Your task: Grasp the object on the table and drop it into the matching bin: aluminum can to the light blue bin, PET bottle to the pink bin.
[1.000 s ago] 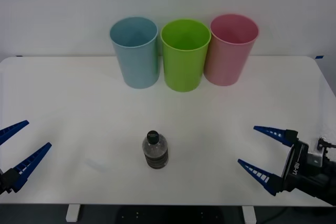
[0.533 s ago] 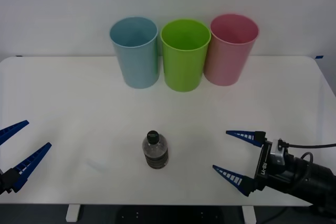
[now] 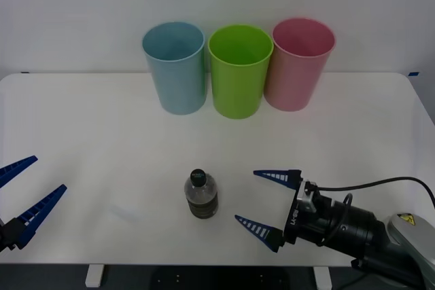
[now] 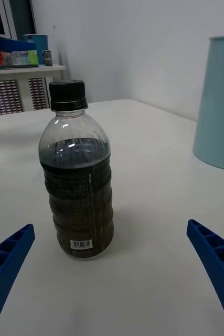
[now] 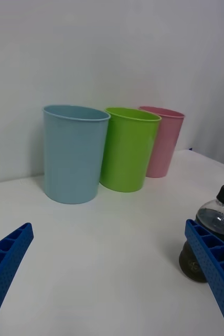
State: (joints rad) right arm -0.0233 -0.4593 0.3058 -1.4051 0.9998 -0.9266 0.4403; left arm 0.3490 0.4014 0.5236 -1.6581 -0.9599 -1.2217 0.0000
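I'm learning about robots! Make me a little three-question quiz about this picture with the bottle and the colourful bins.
1. True or false: the PET bottle stands upright on the table.
2. Which bin stands in the middle of the row: A) the light blue bin, B) the lime green bin, C) the pink bin?
3. Fill in: the right gripper is open beside the bottle, while the left gripper waits at the table's ____ edge.

Key: 1 true. 2 B. 3 left.

A plain white wall [image 3: 81,5] is seen behind; a white table is set against it.
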